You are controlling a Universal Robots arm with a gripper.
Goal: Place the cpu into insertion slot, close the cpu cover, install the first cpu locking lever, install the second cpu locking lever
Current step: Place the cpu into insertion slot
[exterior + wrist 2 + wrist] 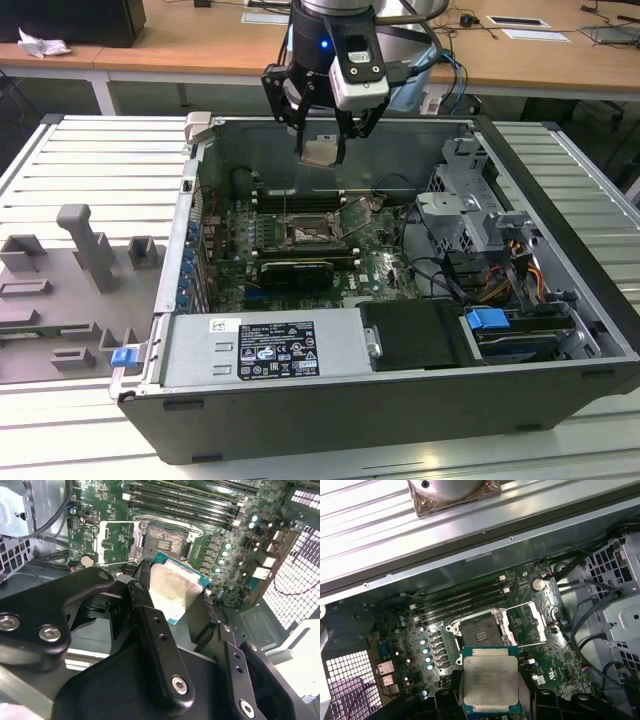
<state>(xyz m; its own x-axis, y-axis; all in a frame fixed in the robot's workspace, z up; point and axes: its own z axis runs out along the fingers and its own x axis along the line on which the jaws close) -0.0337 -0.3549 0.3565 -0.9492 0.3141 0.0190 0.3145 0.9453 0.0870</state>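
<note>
End effector [172, 596] is clamped on the cpu [490, 677] by its side edges, insertion slot [480, 632] below; I judge this cpu light, stiff, fragile.

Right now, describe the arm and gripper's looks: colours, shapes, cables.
The gripper is black, with jointed linkage fingers fastened by silver screws. Above it sits a black wrist section with a small blue light and a grey-and-black box on its side. Dark cables loop off the wrist.
</note>
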